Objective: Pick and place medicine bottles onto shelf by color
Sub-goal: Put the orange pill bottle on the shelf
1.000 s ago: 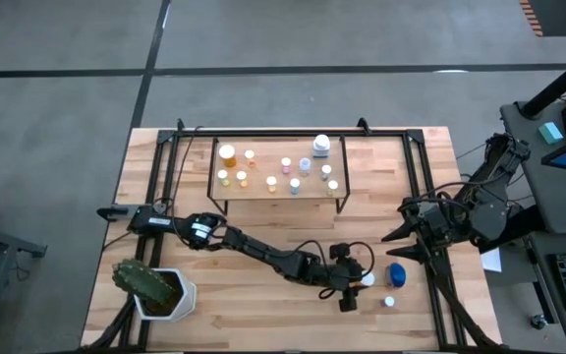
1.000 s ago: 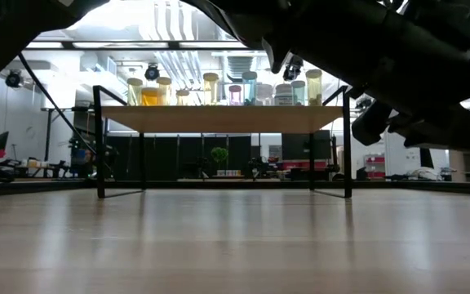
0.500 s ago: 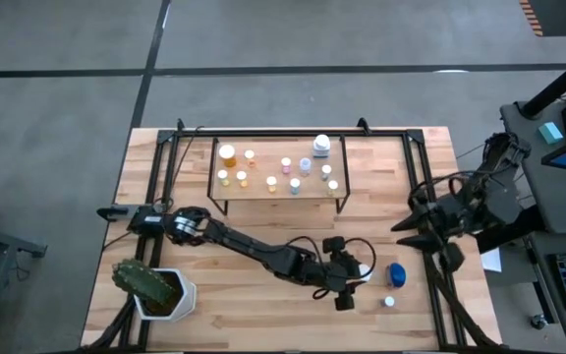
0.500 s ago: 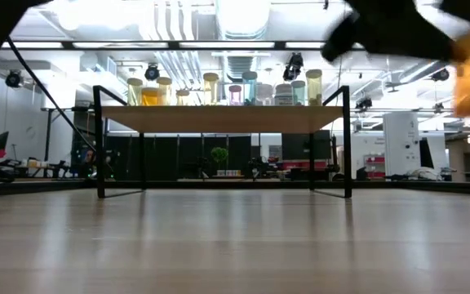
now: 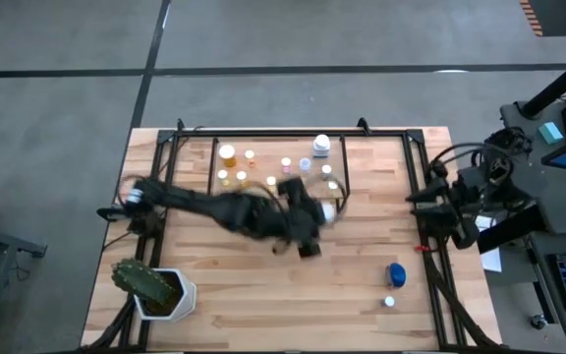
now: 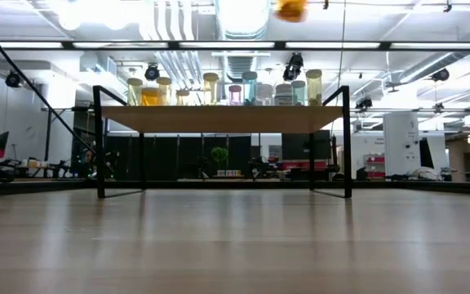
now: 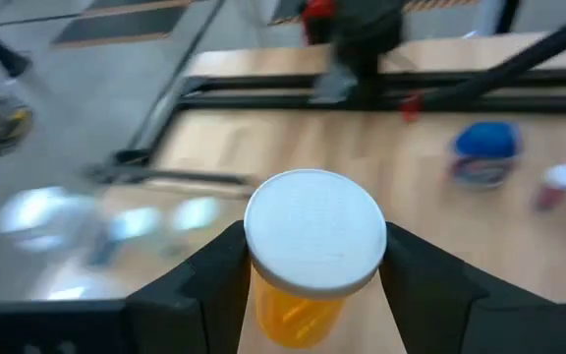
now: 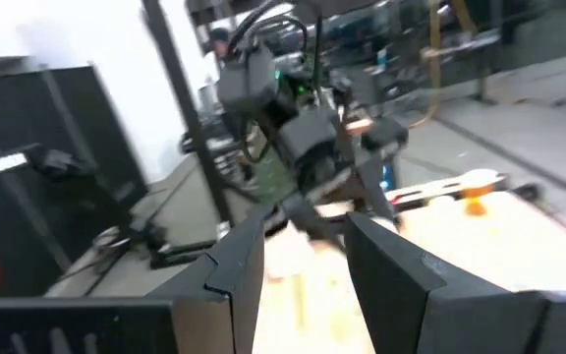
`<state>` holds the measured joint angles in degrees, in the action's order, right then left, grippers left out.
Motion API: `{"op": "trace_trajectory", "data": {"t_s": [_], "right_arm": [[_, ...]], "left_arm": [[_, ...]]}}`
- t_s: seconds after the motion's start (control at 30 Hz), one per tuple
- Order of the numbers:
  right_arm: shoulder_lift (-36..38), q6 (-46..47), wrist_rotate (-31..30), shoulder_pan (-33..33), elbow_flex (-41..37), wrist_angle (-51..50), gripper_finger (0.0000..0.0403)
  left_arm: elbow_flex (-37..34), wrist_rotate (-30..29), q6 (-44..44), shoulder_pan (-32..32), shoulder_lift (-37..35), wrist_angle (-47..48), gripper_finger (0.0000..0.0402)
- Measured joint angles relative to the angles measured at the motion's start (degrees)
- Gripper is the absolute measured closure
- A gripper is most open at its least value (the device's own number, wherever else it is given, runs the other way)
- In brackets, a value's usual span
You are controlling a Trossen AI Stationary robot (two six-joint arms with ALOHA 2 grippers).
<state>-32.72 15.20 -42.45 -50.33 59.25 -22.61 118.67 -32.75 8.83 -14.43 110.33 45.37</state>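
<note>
Jaws of left gripper point(image 7: 312, 285) clamp orange bottle point(image 7: 308, 265) beside shelf point(image 5: 278, 189) edge

From directly above we see the whole table point(image 5: 263, 295). A second camera sits at table level, facing the shelf point(image 6: 223, 119), which also shows from above. Two wrist cameras look close past their own fingers, both showing the tabletop.
</note>
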Motion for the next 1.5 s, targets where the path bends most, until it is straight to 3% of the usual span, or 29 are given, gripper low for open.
{"op": "trace_trajectory", "data": {"t_s": [0.1,0.2,0.43,0.6,0.77,1.03,1.2,1.5], "right_arm": [[-0.4,-2.86,-4.21,0.0,1.67,-1.27,0.0271],[-0.72,-6.0,-7.61,0.0,2.95,-1.18,0.0271],[-1.63,-10.69,-11.05,1.34,6.8,-0.97,0.0271],[-2.11,-16.77,-12.83,4.0,9.06,0.23,0.0271],[-2.67,-24.38,-13.13,6.79,9.69,8.49,0.0271],[-5.94,-31.61,-13.05,10.81,9.44,16.13,0.0271],[-8.7,-31.7,-12.1,15.12,9.71,16.23,0.0271],[-13.8,-28.89,2.96,28.07,9.72,18.43,0.0271]], "left_arm": [[-0.04,1.45,-5.89,4.21,-4.51,2.24,0.0219],[-0.07,6.59,-15.43,9.56,-8.88,2.3,0.0219],[-1.21,25.98,-28.98,28.67,-16.35,3.31,0.0219],[-2.69,42.54,-33.58,42.08,-16.42,2.64,0.0219],[-7.4,55.48,-36.29,50.46,-15.86,0.47,0.0219],[-17.27,56.74,-38.42,53.82,-15.89,-2.23,0.0219],[-23.65,59.37,-34.21,53.56,-15.99,-5.86,0.0219],[-27.08,61.83,-31.73,52.04,-16.75,-9.03,0.0219]]}}
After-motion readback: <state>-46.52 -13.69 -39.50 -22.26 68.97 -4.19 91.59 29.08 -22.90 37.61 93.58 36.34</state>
